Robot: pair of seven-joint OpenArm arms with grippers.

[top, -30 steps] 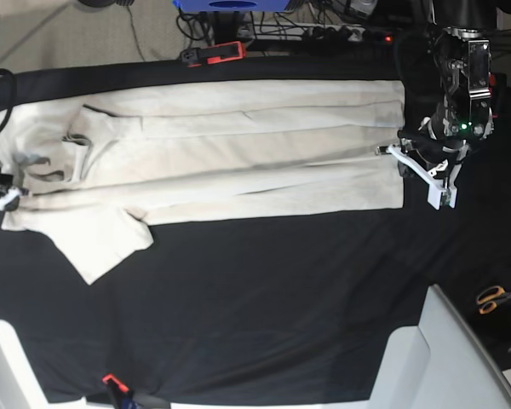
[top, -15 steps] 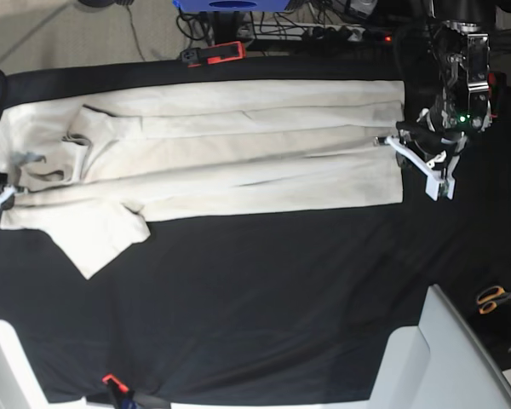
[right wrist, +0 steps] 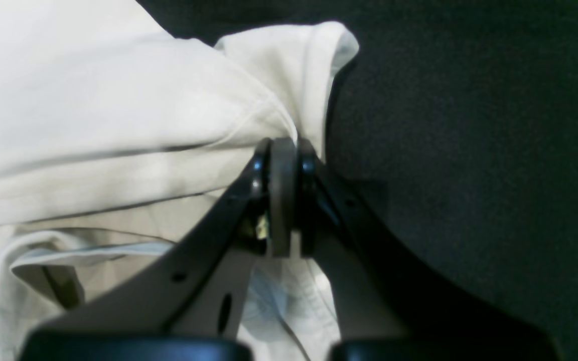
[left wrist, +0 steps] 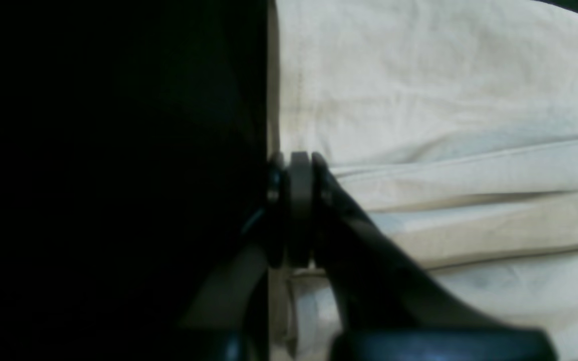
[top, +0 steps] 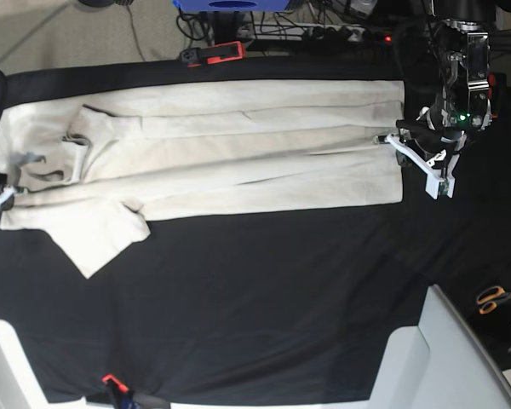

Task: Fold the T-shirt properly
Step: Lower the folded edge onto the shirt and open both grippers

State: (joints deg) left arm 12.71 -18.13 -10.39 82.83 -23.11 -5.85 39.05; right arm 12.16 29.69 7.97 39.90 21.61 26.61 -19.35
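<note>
A: So, where's your T-shirt (top: pixel 213 153)?
B: Stretched across the black tablecloth (top: pixel 264 298). Your left gripper (left wrist: pixel 299 165) pinches its hem; your right gripper (right wrist: pixel 284 150) is clamped on its collar end.

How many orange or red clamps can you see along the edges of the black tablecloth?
2. One red clamp sits at the far edge of the black tablecloth; a smaller one is at the near edge. Others may be hidden out of frame.

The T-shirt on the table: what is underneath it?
Around the T-shirt a black tablecloth shows on every side, so the cloth seems to run beneath it. Whatever else lies under the shirt is covered and cannot be seen.
</note>
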